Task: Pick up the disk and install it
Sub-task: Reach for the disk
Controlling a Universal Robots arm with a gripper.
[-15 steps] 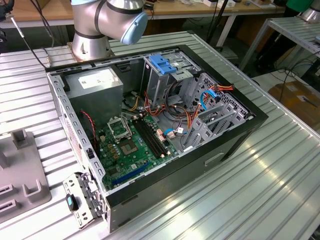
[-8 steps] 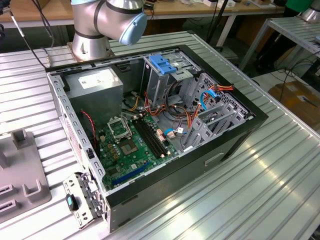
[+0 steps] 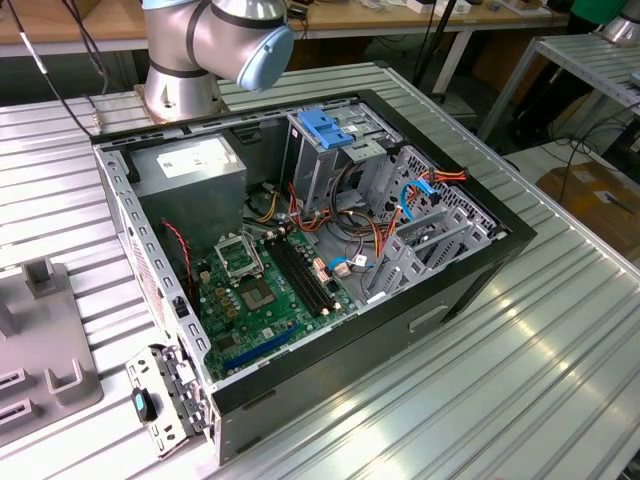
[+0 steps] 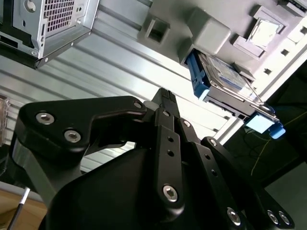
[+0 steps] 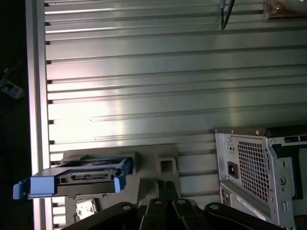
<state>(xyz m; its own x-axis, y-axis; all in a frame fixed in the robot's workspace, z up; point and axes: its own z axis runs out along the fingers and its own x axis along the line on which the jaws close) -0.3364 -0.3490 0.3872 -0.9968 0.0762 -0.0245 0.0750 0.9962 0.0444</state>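
In the exterior view the arm (image 3: 215, 40) stands at the far corner of a ribbed metal table (image 3: 520, 380). An open computer case (image 3: 300, 250) lies on the table. Inside it are a green motherboard (image 3: 260, 290), a grey power supply (image 3: 190, 165) and a metal drive cage (image 3: 330, 150) with a blue top. A grey holder (image 3: 40, 360) sits on the table at the exterior view's left, apart from the case.

In the second wrist view the gripper (image 4: 164, 92) hangs over the table (image 4: 110, 62). Its black fingertips are pressed together with nothing between them. The disk (image 4: 219, 71) lies beyond the tips and off to one side. It rests in the grey holder (image 4: 206, 28), with its blue side rail facing the hand and its label showing, and it is well apart from the fingers. A corner of the computer case (image 4: 53, 24) lies on the hand's other side.

In the first wrist view the gripper (image 5: 163, 183) again has its fingers closed on each other and holds nothing. The disk (image 5: 88, 176) sits in the holder (image 5: 163, 158) to one side of the hand, seen end-on between its blue rails, and the gripper does not touch it. The rear of the case (image 5: 259, 167) stands on the opposite side of the hand. The bare table (image 5: 144, 72) stretches out ahead of the tips.
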